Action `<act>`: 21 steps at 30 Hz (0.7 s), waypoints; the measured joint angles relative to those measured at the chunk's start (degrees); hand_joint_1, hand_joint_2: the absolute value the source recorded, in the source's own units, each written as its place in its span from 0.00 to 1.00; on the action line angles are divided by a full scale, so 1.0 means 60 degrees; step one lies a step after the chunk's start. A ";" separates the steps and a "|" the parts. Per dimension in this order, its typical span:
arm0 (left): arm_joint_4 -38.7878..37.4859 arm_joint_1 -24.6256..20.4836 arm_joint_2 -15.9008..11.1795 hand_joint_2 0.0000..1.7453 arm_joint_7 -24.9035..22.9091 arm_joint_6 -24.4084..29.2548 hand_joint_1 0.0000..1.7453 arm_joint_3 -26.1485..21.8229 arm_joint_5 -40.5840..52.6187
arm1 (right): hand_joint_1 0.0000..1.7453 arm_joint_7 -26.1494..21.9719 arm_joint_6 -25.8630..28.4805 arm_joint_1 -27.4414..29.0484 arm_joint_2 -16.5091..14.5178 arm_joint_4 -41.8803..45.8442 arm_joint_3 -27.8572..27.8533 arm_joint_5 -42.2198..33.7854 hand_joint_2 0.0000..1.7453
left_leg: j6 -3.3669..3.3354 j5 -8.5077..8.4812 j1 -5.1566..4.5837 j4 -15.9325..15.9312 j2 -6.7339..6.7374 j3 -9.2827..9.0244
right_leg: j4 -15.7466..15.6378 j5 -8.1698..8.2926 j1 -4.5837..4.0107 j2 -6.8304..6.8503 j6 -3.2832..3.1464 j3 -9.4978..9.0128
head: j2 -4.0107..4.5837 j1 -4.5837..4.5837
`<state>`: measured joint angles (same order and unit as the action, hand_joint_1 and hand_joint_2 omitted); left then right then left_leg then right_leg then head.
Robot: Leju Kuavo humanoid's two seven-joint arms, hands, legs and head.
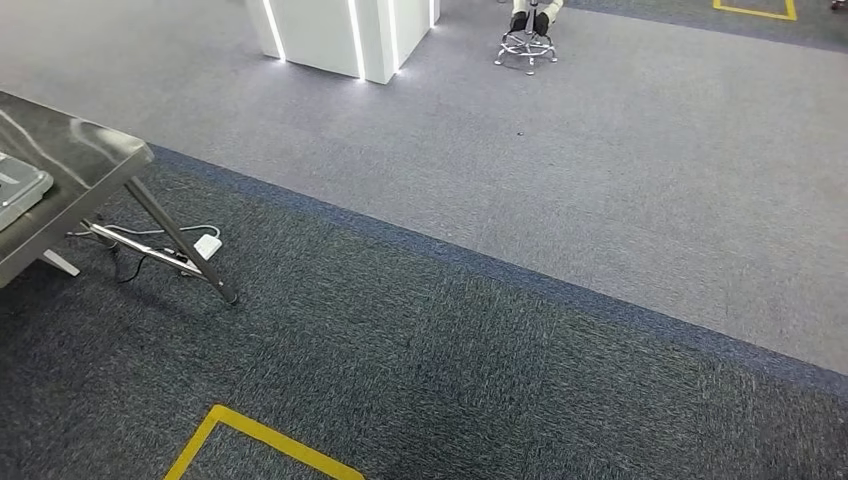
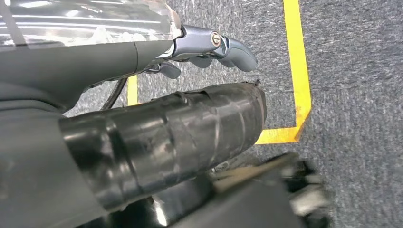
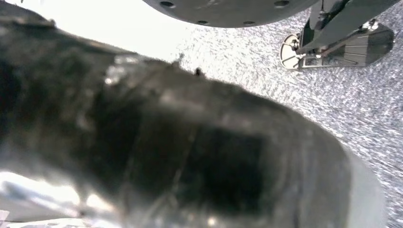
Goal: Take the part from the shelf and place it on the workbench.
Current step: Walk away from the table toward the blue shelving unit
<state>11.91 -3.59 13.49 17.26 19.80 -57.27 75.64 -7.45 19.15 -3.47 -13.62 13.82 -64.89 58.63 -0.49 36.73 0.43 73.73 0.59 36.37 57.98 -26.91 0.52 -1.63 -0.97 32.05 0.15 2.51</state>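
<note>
The steel workbench (image 1: 70, 160) juts in at the left of the head view, with the corner of a grey tray (image 1: 15, 190) lying on it. My left hand (image 2: 204, 47) hangs over the carpet, its grey fingers (image 2: 233, 50) stretched out and apart from the black taped thumb (image 2: 190, 128), with nothing between them. In the right wrist view my right hand (image 3: 190, 152) is a close, blurred dark mass above pale carpet, and how its fingers lie cannot be made out. I see no part and no shelf.
The bench's slanted leg (image 1: 180, 240) and a white power strip with cables (image 1: 200, 248) sit on the dark carpet under it. Yellow floor tape (image 1: 260, 435) marks a box near me. A lit white pillar (image 1: 340, 35) and a stool base (image 1: 527, 48) with a person's feet stand far off.
</note>
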 joint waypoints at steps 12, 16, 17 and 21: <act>0.0000 0.0002 0.0040 0.00 -0.0044 0.0168 0.00 0.0020 0.0058 | 0.00 0.0054 -0.0018 0.0035 0.0004 -0.0041 0.0008 0.0138 0.00 | -0.0388 -0.1509 0.0070 -0.2661 -0.0137 -0.0980 | 0.1186 -0.0657 0.0022 -0.0103 0.0466 0.0645 | 0.0000 0.0033; 0.0000 0.0035 0.0041 0.00 -0.0043 0.0172 0.00 0.0022 0.0056 | 0.00 0.0055 -0.0032 0.0032 0.0005 -0.0045 0.0026 0.0173 0.00 | -0.0418 -0.1485 0.0036 -0.2651 0.0383 -0.0953 | 0.2627 -0.1151 0.0073 0.0193 0.0565 0.1282 | 0.0000 0.0039; 0.0000 0.0026 0.0045 0.00 -0.0043 0.0172 0.00 0.0022 0.0056 | 0.00 0.0055 -0.0033 0.0043 0.0006 -0.0045 0.0035 0.0177 0.00 | -0.0404 -0.1467 0.0037 -0.2638 0.0489 -0.0962 | 0.2223 -0.0876 0.0083 0.0253 0.0569 0.1054 | 0.0000 0.0040; 0.0000 0.0002 0.0062 0.00 -0.0037 0.0172 0.00 0.0022 0.0054 | 0.00 0.0055 -0.0034 0.0034 0.0015 -0.0045 0.0108 0.0191 0.00 | -0.0229 -0.1344 -0.0029 -0.2562 0.0819 -0.1027 | 0.0226 -0.0135 -0.0012 0.0850 0.0416 0.0021 | 0.0000 0.0036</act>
<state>11.91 -3.58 13.86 17.04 20.83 -57.13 75.96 -7.13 18.94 -3.26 -13.53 13.55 -64.24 59.77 -1.87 28.67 0.26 58.36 5.51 30.21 59.34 -27.72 0.45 3.47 1.52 32.17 0.15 2.73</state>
